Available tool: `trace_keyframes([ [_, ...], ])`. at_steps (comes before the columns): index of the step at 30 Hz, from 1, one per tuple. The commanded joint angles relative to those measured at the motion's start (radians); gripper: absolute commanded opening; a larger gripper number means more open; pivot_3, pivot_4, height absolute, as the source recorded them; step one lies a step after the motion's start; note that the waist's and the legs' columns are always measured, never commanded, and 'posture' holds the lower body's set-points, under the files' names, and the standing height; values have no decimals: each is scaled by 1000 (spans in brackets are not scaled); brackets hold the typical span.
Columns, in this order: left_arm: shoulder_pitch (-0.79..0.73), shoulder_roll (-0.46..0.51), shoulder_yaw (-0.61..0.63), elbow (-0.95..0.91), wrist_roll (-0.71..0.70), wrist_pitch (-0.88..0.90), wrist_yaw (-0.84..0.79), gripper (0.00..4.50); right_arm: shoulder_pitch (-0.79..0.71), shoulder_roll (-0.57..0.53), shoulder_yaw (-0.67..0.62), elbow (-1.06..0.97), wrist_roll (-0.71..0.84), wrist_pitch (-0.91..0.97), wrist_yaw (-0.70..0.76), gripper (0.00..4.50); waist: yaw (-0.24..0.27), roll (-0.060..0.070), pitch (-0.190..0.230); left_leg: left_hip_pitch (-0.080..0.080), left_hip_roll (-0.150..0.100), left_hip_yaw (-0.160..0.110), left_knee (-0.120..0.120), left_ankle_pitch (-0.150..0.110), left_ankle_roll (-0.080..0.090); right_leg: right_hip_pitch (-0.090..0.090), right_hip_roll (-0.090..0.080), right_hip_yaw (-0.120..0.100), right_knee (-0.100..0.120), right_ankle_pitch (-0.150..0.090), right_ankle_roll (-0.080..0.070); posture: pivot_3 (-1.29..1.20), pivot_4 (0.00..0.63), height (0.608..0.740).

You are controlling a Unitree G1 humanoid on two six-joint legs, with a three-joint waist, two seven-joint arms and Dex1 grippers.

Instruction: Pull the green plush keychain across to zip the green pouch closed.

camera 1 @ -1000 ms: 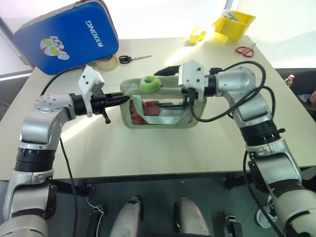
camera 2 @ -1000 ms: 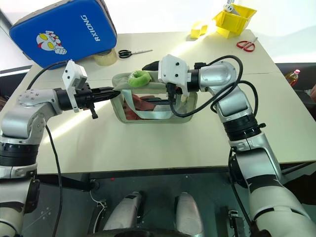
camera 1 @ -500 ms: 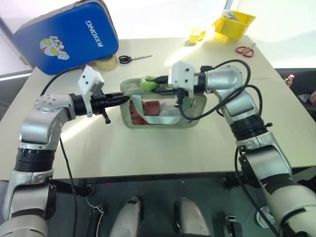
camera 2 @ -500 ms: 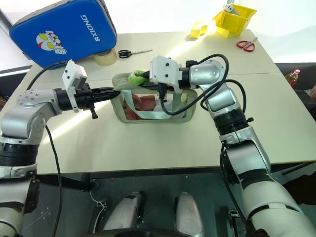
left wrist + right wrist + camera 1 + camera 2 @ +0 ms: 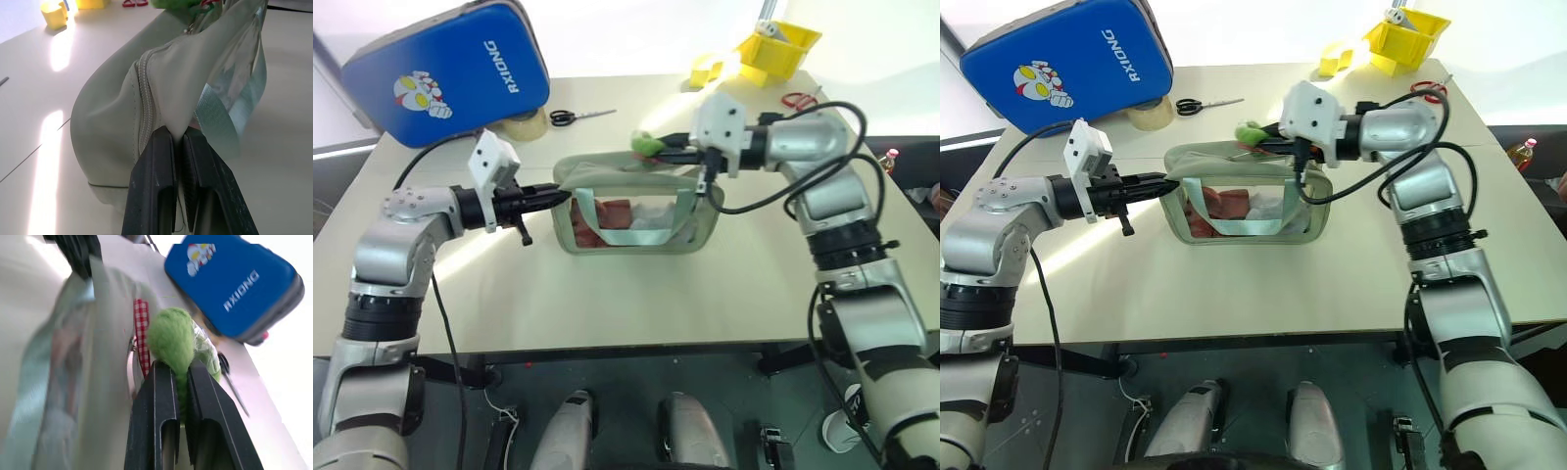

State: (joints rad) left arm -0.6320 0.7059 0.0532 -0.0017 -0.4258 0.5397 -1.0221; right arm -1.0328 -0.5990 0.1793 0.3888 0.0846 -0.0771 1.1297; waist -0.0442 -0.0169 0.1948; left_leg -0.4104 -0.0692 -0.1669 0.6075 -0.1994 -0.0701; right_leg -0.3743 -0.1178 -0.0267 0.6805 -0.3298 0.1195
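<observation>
Beige table, sunlit far edge

You get strong daylight from the far side of the surface, where the background blows out to white. Bright patches of glare lie across the surface near the yellow bin and beside the left arm. In the right wrist view, the green plush keychain and green pouch are soft with blur. The left wrist view stays sharp on the zipper.
</observation>
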Motion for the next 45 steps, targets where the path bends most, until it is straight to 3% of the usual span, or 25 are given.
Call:
trace_keyframes([
  [1,-13,15,17,-17,-4,-10,2,0,4,-37,-42,24,-11,-28,-14,45,-1,0,0,0,0,0,0,0,0,0,0,0,0,0,0,0,150,740],
  [19,-26,16,11,6,3,-18,-4,0,184,-192,-187,42,15,64,-127,45,-1,0,0,0,0,1,0,0,0,0,0,0,0,0,0,0,150,740],
  [26,-32,15,7,11,2,-16,-7,0,337,-143,-294,-79,131,312,-232,45,1,0,0,0,0,1,0,0,0,0,0,0,0,0,0,0,150,740],
  [32,-37,19,8,15,4,-16,-8,0,525,-46,-288,-274,170,427,-318,45,0,0,0,0,0,1,0,0,0,0,0,0,0,0,0,0,150,740],
  [38,-39,22,10,15,5,-14,-5,0,569,42,-265,-356,179,479,-392,45,1,0,0,0,0,0,0,0,0,0,0,0,0,0,0,0,150,740],
  [43,-34,32,10,13,11,-14,-3,0,552,37,-284,-359,196,506,-399,45,0,0,0,0,0,0,0,0,0,0,0,0,0,0,0,0,150,740],
  [45,-32,35,8,13,14,-14,-1,0,536,22,-296,-362,223,527,-376,743,-1,0,0,0,0,0,0,0,0,0,0,0,0,0,0,0,150,740],
])
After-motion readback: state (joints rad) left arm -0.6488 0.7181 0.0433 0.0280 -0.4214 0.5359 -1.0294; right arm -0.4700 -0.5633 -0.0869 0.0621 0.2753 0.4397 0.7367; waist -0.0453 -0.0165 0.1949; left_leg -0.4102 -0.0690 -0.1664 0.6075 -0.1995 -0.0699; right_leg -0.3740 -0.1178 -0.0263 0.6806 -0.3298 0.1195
